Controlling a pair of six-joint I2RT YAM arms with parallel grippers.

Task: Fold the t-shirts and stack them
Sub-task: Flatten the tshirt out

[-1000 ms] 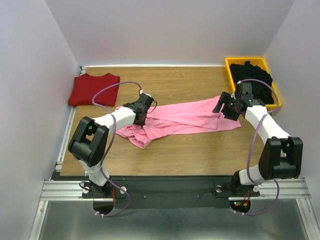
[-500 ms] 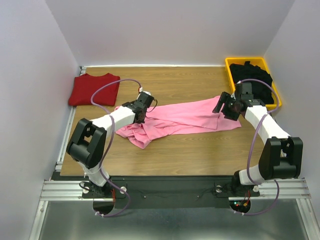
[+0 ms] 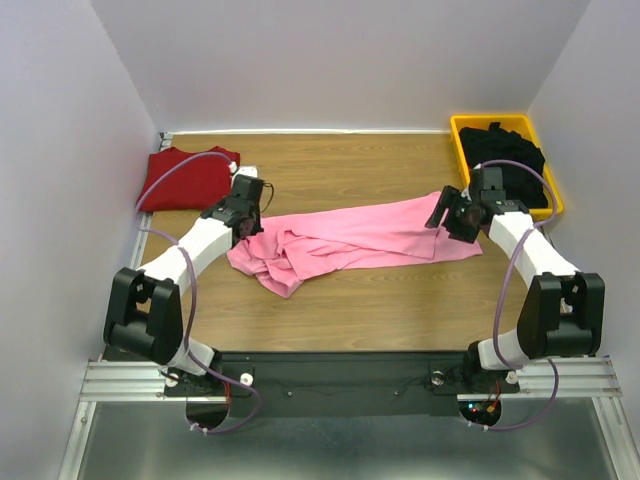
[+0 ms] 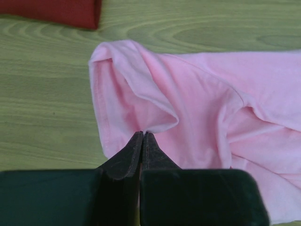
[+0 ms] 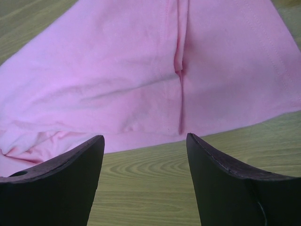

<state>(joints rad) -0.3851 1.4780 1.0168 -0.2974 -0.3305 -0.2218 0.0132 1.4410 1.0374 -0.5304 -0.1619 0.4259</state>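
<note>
The light pink t-shirt (image 3: 360,235) lies crumpled across the middle of the table. My left gripper (image 3: 243,212) is at its left end, shut on a fold of the pink fabric (image 4: 155,117), with the jaws pressed together (image 4: 142,133). My right gripper (image 3: 447,212) hovers open and empty over the shirt's right end (image 5: 117,80), its fingertips (image 5: 143,140) wide apart above the bare wood. The dark red t-shirt (image 3: 185,178) lies folded at the back left; its edge shows in the left wrist view (image 4: 51,12). The black t-shirt (image 3: 505,155) sits in a bin.
A yellow bin (image 3: 458,135) stands at the back right corner, just behind the right arm. White walls enclose the table on three sides. A metal rail (image 3: 135,270) runs along the left edge.
My left gripper has moved left and back toward the red shirt, pulling the pink shirt's left end with it and stretching it out. The right arm has not moved.
</note>
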